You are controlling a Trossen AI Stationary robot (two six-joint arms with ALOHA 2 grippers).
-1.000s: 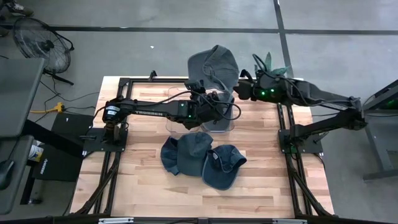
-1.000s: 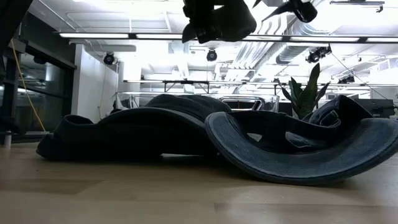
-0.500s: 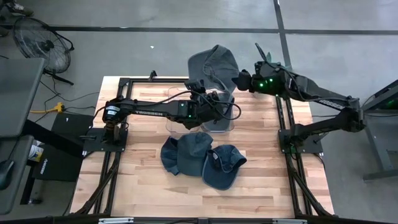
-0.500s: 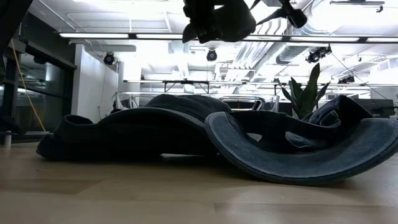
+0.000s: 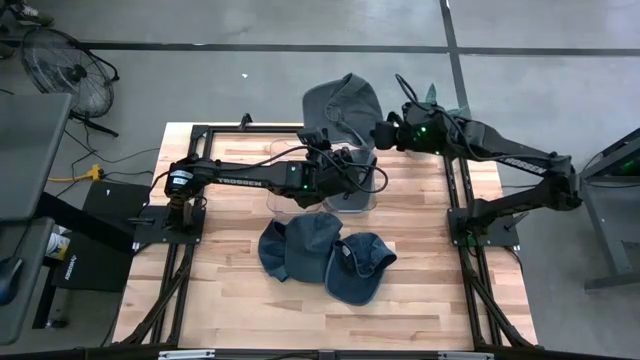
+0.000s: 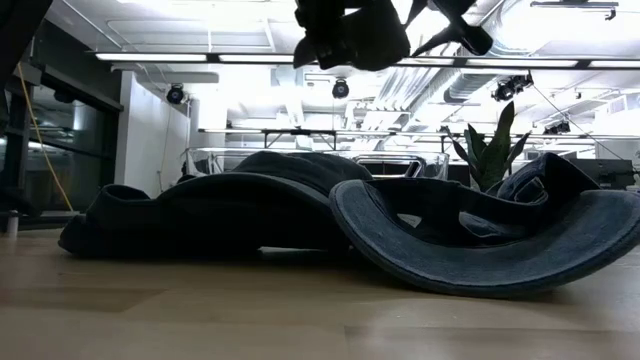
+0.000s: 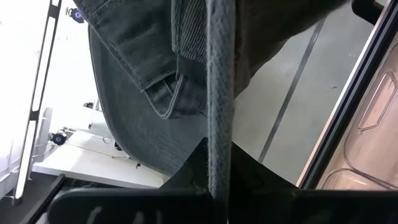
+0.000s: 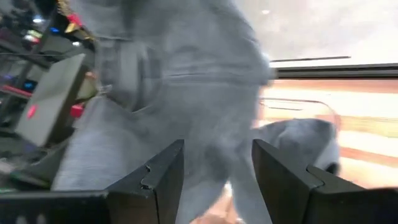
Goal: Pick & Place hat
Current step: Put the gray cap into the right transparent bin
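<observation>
left gripper (image 5: 338,140) jaws clamped on grey hat (image 5: 343,105) brim | right gripper (image 5: 385,132) jaws wide, empty | hat hangs dead ahead of my right jaws (nearer arm for handoff, I think)

A: What has changed since a second ago?

B: Only the right arm. Its right end effector (image 5: 383,131) has shifted a little beside the raised grey hat (image 5: 345,103). Earlier it was already beside the hat's brim; now it is still right at the hat's edge.

A: Touching?

B: Can't tell from above. In the right wrist view the hat (image 8: 168,93) fills the space ahead of the spread fingers (image 8: 158,171).

A: And from table height?

B: The right arm's dark shape at the top has shifted closer to the hat (image 6: 350,40).
</observation>
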